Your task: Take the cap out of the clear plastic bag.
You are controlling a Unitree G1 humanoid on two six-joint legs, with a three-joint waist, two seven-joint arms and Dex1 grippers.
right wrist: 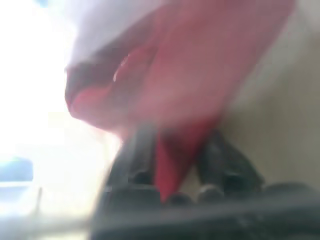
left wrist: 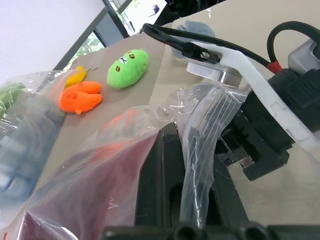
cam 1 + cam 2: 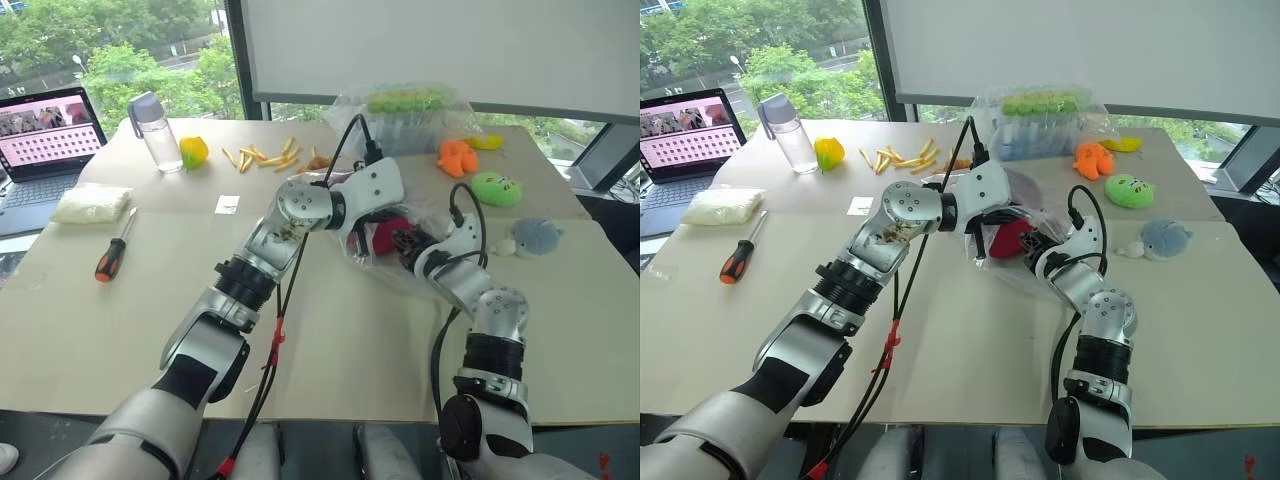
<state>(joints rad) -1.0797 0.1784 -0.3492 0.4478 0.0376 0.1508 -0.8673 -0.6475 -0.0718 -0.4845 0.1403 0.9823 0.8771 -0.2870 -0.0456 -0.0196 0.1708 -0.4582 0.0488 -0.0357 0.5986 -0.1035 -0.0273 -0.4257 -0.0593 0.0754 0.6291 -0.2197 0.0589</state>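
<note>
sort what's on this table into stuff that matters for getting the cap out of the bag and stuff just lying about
Part of the job:
- cap
- clear plastic bag
- left gripper, shut on the bag
- right gripper, closed on the cap

Lying about:
- screwdriver
- water bottle
- laptop
- plush toys
- fries
- wrapped tray

- Cap (image 3: 1011, 240): dark red soft fabric, bunched up, inside the clear plastic bag (image 3: 992, 262) near mid-table. Brim shape not readable; plastic blurs it.
- A fold of the red fabric sits between the two fingers of my right gripper (image 1: 175, 165), pinched there.
- Bag: thin, crinkly, transparent, slumped around the cap; one edge lifted, a strip of film clamped in my left gripper (image 2: 192, 165).
</note>
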